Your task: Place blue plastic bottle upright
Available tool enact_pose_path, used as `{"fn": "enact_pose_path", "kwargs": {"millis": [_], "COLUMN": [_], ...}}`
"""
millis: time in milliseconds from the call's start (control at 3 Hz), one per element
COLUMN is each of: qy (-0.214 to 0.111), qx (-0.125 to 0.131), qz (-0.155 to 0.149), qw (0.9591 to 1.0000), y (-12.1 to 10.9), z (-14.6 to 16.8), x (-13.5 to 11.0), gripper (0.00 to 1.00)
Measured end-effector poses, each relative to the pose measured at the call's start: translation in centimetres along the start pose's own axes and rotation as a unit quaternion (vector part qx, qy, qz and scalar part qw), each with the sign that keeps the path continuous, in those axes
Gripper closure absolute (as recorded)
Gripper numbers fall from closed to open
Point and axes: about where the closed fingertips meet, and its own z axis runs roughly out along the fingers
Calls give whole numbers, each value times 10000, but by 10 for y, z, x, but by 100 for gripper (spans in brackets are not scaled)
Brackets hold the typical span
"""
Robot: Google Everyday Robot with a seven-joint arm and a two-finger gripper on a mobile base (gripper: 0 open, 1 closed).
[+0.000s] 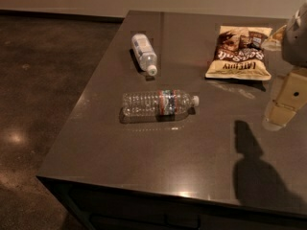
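Observation:
The blue plastic bottle (pixel 144 53) lies on its side at the far left part of the dark table (pixel 120 152). It is short and pale bluish, with a white label, and its white cap points toward me. My gripper (pixel 279 116) hangs at the right edge of the view, above the table, well to the right of the bottle and apart from it. Its shadow falls on the table below it.
A longer clear ribbed bottle (pixel 158 104) with a red-and-blue band lies on its side in the middle of the table. A yellow and brown chip bag (pixel 240 52) lies at the far right. The table's left and front edges drop to a dark floor (pixel 38 80).

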Motion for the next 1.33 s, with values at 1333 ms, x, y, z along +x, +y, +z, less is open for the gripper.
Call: {"fn": "enact_pose_path", "kwargs": {"millis": [1333], "qy": [-82], "qx": [-69], "qz": [-1027], "qw": [9947], "y": [-53], "z": [35], "x": [-36], "gripper": [0]}}
